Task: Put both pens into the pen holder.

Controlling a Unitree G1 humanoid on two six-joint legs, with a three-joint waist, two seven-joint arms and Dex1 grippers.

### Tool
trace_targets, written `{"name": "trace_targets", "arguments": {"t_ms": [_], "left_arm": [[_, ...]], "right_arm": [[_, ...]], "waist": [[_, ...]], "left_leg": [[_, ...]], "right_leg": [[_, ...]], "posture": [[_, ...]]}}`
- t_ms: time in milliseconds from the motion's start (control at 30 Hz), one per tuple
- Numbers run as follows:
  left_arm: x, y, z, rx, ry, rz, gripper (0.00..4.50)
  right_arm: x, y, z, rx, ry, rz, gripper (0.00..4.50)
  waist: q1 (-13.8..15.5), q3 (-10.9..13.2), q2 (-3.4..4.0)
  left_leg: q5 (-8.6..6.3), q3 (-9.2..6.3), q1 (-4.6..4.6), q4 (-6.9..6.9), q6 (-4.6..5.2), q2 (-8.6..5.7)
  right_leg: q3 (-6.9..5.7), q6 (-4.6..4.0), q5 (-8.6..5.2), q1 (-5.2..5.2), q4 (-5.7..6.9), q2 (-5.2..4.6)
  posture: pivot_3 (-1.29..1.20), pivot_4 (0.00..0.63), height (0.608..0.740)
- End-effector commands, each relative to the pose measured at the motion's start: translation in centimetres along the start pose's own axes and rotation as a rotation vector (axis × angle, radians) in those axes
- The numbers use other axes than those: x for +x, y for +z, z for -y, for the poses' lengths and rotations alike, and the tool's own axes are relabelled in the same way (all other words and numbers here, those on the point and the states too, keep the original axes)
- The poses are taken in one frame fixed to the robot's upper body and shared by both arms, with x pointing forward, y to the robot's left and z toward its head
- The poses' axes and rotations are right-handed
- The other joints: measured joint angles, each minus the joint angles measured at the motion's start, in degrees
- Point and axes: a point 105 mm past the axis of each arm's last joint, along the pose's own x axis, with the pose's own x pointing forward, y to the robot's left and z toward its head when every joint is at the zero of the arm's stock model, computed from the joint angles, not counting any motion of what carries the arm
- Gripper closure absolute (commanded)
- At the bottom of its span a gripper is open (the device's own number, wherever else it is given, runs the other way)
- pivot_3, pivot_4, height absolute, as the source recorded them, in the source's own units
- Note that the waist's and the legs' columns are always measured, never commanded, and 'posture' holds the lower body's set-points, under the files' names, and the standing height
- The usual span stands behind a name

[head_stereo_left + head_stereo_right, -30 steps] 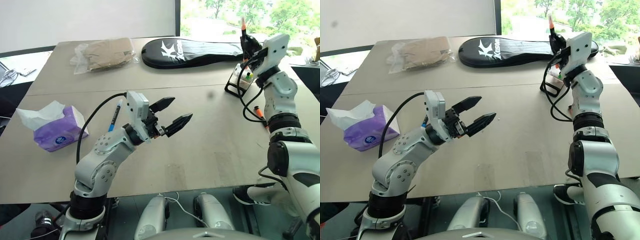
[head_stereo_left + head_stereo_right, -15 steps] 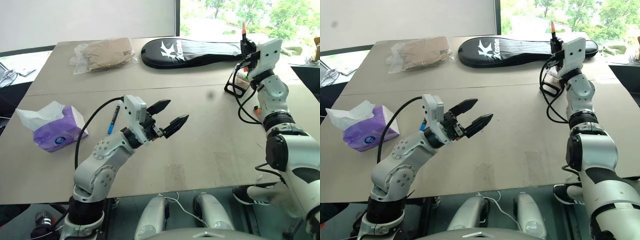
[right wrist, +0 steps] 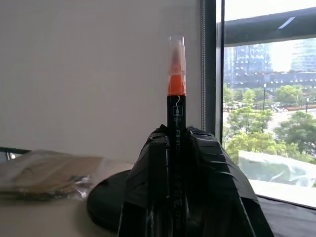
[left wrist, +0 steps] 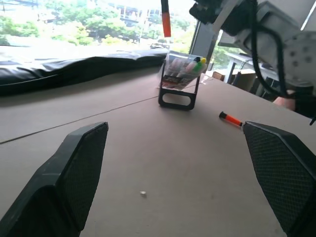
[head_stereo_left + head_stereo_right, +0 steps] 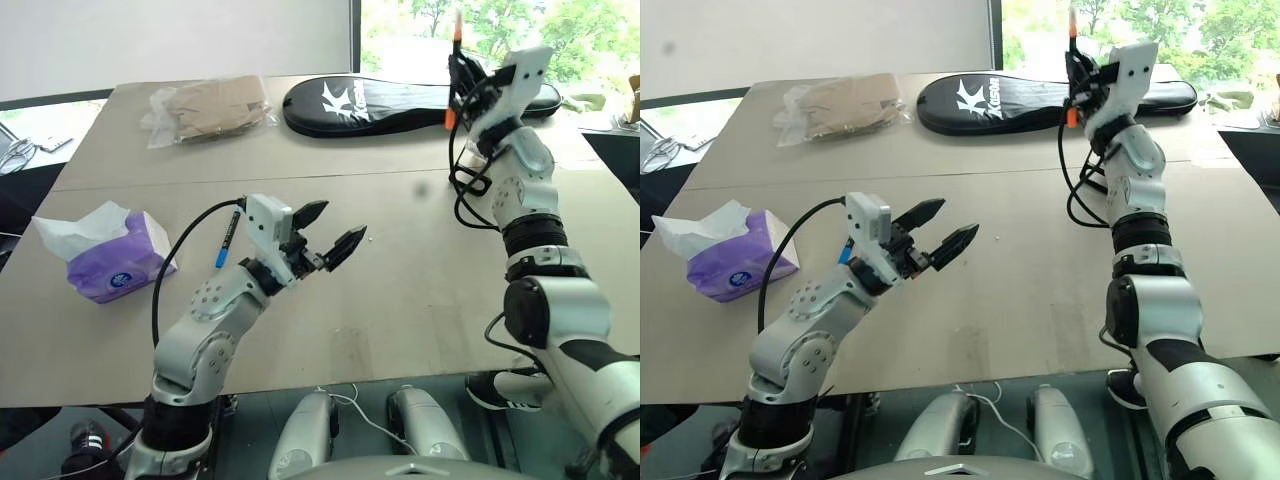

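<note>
Swinging left above the pen holder (image 4: 179, 79), the right gripper (image 3: 177, 148) is pinching a pen (image 3: 176, 98); left gripper (image 5: 330, 232) is hanging spread.

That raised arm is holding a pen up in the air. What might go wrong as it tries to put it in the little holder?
The right gripper pinches the orange-and-black pen mid-barrel, upright, above the table. The pen holder is small and already crowded with markers, so the pen may miss or jam. A nudge might tip the light holder. The other pen lies near it and may get knocked away.
</note>
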Motion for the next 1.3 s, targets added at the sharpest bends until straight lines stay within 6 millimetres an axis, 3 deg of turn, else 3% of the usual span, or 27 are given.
{"name": "trace_targets", "arguments": {"t_ms": [33, 167, 467, 500, 567, 667, 700, 733, 833, 1033, 1300], "left_arm": [[1.6, 1.0, 0.0, 0.029, -0.015, 0.045, 0.00], [3.0, 1.3, -0.7, 0.031, 0.004, 0.050, 0.00], [3.6, 1.1, -0.5, 0.028, 0.006, 0.024, 0.00], [3.6, 1.2, -0.5, 0.025, 0.008, 0.028, 0.51], [3.6, 1.5, -0.4, 0.007, 0.012, 0.038, 1.04], [3.5, 1.4, -0.2, -0.013, 0.003, 0.032, 2.42], [3.5, 1.4, -0.1, -0.016, 0.001, 0.030, 2.56], [3.5, 1.4, -0.1, -0.019, 0.001, 0.028, 3.26], [3.2, 1.2, -0.3, -0.024, 0.005, 0.016, 4.45], [1.6, 0.8, -1.2, 0.074, -0.017, -0.055, 4.48], [-1.2, 0.5, -2.4, 0.223, -0.094, -0.160, 4.48]], "right_arm": [[-0.6, 0.9, -4.3, 0.115, 0.095, -0.039, 4.48], [-2.3, -0.7, -7.6, 0.206, 0.145, -0.161, 4.48], [-3.8, -2.5, -11.7, 0.382, 0.213, -0.264, 4.48], [-3.9, -2.6, -12.0, 0.396, 0.218, -0.266, 4.50], [-4.1, -2.8, -12.4, 0.400, 0.228, -0.273, 4.50], [-4.3, -3.0, -12.7, 0.410, 0.242, -0.283, 4.50], [-4.4, -3.0, -12.8, 0.412, 0.245, -0.286, 4.50], [-4.4, -3.0, -12.9, 0.412, 0.246, -0.287, 4.50], [-4.7, -3.1, -13.1, 0.413, 0.275, -0.301, 4.50], [-6.2, -3.5, -13.0, 0.361, 0.378, -0.400, 4.50], [-7.1, -3.5, -11.1, 0.307, 0.449, -0.485, 4.50]], "waist": [[0.6, 0.0, 0.00], [0.8, 0.0, 0.00], [0.4, 0.0, 0.00], [0.4, 0.0, 0.00], [0.4, 0.0, 0.00], [0.5, 0.0, -0.01], [0.5, 0.0, -0.01], [0.5, 0.0, -0.01], [0.3, 0.0, -0.02], [0.1, 0.0, -0.02], [-0.6, 0.0, -0.03]], "left_leg": [[0.00, 0.00, -0.02, 0.02, 0.00, -0.02], [0.00, 0.01, -0.06, 0.04, 0.00, -0.17], [0.00, 0.02, -0.03, 0.02, 0.01, -0.15], [0.00, 0.02, -0.03, 0.03, 0.01, -0.15], [0.00, 0.03, -0.03, 0.03, 0.00, -0.15], [0.00, 0.01, -0.04, 0.04, 0.00, -0.16], [0.00, 0.01, -0.04, 0.05, 0.00, -0.16], [0.00, 0.01, -0.04, 0.05, 0.00, -0.17], [0.00, 0.00, -0.04, 0.04, 0.01, -0.15], [-0.01, 0.03, -0.02, 0.03, 0.01, -0.14], [-0.02, 0.03, -0.02, 0.02, 0.04, -0.14]], "right_leg": [[-0.02, 0.00, 0.00, 0.00, 0.00, -0.02], [-0.08, 0.01, 0.00, -0.02, 0.00, -0.15], [-0.07, 0.01, 0.00, -0.04, 0.02, -0.09], [-0.07, 0.01, -0.01, -0.05, 0.02, -0.09], [-0.07, 0.01, 0.00, -0.04, 0.02, -0.09], [-0.10, 0.02, -0.01, -0.04, 0.01, -0.10], [-0.10, 0.02, -0.01, -0.04, 0.01, -0.10], [-0.10, 0.02, -0.01, -0.04, 0.01, -0.10], [-0.10, 0.02, -0.01, -0.04, 0.01, -0.09], [-0.08, 0.02, -0.01, -0.04, 0.01, -0.06], [-0.09, 0.02, -0.02, -0.04, -0.01, -0.07]], "posture": [[0.00, 0.150, 0.740], [0.00, 0.150, 0.740], [0.00, 0.150, 0.740], [0.00, 0.150, 0.740], [0.00, 0.150, 0.740], [0.00, 0.150, 0.740], [0.00, 0.150, 0.740], [0.00, 0.150, 0.740], [0.00, 0.150, 0.740], [0.00, 0.150, 0.740], [0.00, 0.150, 0.740]]}}
